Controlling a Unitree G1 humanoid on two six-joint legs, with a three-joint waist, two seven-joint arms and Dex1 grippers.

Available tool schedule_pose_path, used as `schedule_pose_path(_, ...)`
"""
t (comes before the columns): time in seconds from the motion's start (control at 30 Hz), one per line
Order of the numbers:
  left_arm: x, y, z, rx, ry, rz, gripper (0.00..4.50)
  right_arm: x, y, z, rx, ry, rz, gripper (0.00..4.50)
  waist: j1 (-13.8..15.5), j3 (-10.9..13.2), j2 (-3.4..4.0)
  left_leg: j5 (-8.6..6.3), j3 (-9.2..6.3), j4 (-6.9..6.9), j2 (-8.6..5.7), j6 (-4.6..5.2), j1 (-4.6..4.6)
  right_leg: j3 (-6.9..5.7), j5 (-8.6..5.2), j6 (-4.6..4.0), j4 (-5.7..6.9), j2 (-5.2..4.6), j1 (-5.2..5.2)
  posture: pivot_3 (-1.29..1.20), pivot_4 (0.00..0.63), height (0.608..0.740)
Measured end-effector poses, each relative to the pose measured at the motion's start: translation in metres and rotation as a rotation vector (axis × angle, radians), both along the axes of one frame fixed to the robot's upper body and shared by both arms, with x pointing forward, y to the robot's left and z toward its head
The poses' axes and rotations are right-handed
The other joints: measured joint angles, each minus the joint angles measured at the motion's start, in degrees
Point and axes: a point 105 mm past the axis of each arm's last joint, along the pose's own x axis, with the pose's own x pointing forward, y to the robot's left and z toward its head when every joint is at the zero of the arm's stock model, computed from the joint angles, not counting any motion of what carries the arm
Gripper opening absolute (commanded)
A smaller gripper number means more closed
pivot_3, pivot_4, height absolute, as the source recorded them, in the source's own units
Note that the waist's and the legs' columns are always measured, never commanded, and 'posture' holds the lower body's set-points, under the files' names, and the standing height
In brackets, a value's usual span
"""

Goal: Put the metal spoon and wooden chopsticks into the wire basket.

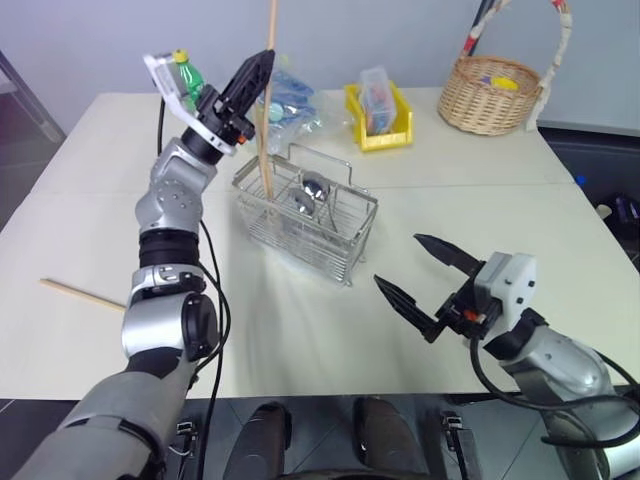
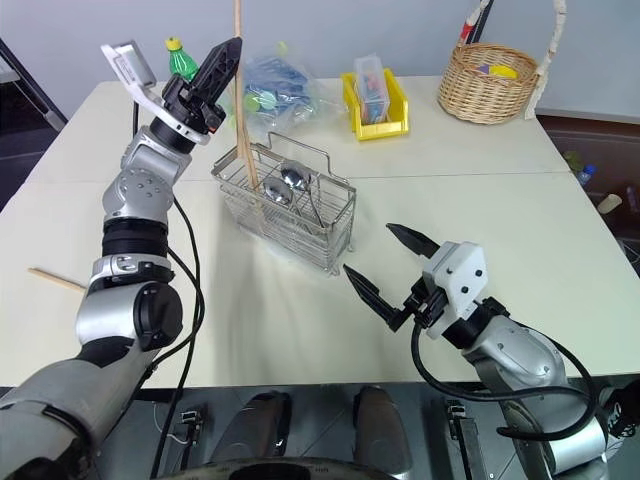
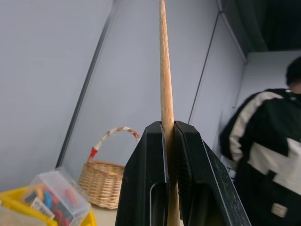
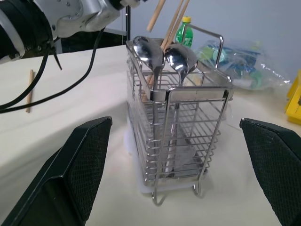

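The wire basket stands at mid-table. Two metal spoons stand in it with bowls up. My left gripper hangs above the basket's far left corner, shut on a wooden chopstick. That stick stands nearly upright and its lower end is still in the air above the basket. More chopsticks rise from the basket's far compartment. Another chopstick lies on the table at the left. My right gripper is open and empty, near the table's front, right of the basket.
A yellow bin with a clear box, a round wicker basket, a green bottle and a crumpled plastic bag sit along the table's back. A person in a black and white jacket stands beyond the table.
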Motion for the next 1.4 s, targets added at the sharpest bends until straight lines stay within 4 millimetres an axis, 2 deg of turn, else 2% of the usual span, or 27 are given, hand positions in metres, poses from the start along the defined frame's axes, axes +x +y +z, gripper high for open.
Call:
schedule_pose_path(0.33,0.002,0.000,-0.018,0.024,0.017,0.068,0.08,0.005,0.002,0.002,0.003,-0.008,0.008,4.50,0.1,0.0,0.00,0.00,0.00,0.00,0.00,0.00,0.00,0.00,0.00,0.00,-0.01,0.00,0.00,0.00,0.150,0.740)
schedule_pose_path(0.47,0.004,-0.003,-0.021,0.043,0.021,0.079,1.70,0.005,0.002,0.002,0.003,-0.009,0.010,4.50,0.0,0.0,0.00,0.00,0.00,0.00,0.00,0.00,-0.01,0.00,0.00,0.00,-0.01,0.00,0.00,0.00,0.150,0.740)
schedule_pose_path(0.63,0.004,-0.004,-0.026,0.058,0.024,0.091,4.40,0.005,0.002,0.003,0.002,-0.012,0.012,4.50,0.1,0.0,0.00,0.00,0.00,0.00,0.00,0.00,-0.01,0.00,0.00,0.00,-0.01,0.00,0.00,0.00,0.150,0.740)
schedule_pose_path(0.83,0.004,-0.005,-0.026,0.054,0.035,0.081,4.46,0.006,0.002,0.003,0.001,-0.010,0.014,4.50,0.0,0.0,0.00,0.00,0.00,0.00,0.00,0.00,0.00,0.00,0.00,0.00,-0.01,0.00,0.00,0.00,0.150,0.740)
schedule_pose_path(0.97,0.001,0.000,-0.014,0.007,0.034,0.065,4.46,0.007,0.002,0.003,0.001,-0.014,0.016,4.50,0.0,0.0,0.00,0.00,-0.01,0.00,0.00,0.00,-0.01,0.00,0.00,0.00,-0.01,0.00,0.00,0.00,0.150,0.740)
schedule_pose_path(1.03,0.001,0.011,0.003,-0.034,0.018,0.095,4.46,0.007,0.003,0.003,0.000,-0.014,0.022,4.50,0.0,0.0,0.00,0.00,-0.01,0.00,0.00,0.00,-0.01,0.00,0.00,0.00,-0.01,0.00,-0.01,0.00,0.150,0.740)
schedule_pose_path(1.07,0.004,0.021,0.019,-0.063,0.007,0.150,4.46,0.007,0.003,0.004,-0.002,-0.015,0.029,4.50,-0.1,0.0,-0.03,0.00,-0.01,0.00,0.00,0.00,-0.01,0.00,0.00,0.00,0.00,0.00,-0.02,0.00,0.150,0.740)
schedule_pose_path(1.13,0.010,0.048,0.047,-0.131,-0.013,0.296,4.46,0.006,0.004,0.004,-0.003,-0.015,0.049,4.50,-0.1,0.0,-0.04,0.00,-0.01,0.00,0.00,0.00,0.02,0.00,0.00,0.00,0.00,0.00,-0.01,0.00,0.150,0.740)
schedule_pose_path(1.2,0.017,0.077,0.060,-0.168,0.005,0.474,4.46,0.006,0.006,0.005,-0.015,-0.015,0.072,4.50,-0.1,0.0,0.00,0.00,0.00,-0.03,0.00,0.00,0.06,0.01,0.00,0.00,-0.01,0.00,0.01,0.00,0.150,0.740)
schedule_pose_path(1.23,0.021,0.091,0.058,-0.175,0.030,0.562,4.46,0.005,0.006,0.005,-0.024,-0.017,0.086,4.50,-0.1,0.0,0.02,0.00,0.00,-0.03,0.00,0.00,0.09,0.00,0.00,0.01,-0.01,0.00,0.05,0.00,0.150,0.740)
schedule_pose_path(1.3,0.031,0.115,0.041,-0.166,0.116,0.711,4.46,0.004,0.008,0.007,-0.037,-0.020,0.119,4.50,0.0,0.0,0.02,0.00,0.00,-0.02,0.00,0.00,0.08,0.00,0.00,0.01,-0.01,0.00,0.05,0.00,0.150,0.740)
schedule_pose_path(1.4,0.041,0.161,-0.017,-0.136,0.354,0.981,4.46,0.000,0.012,0.010,-0.092,-0.028,0.202,4.50,0.0,0.0,-0.07,0.00,-0.02,-0.01,0.00,0.00,0.06,0.00,0.00,0.01,0.00,0.00,0.02,0.00,0.150,0.740)
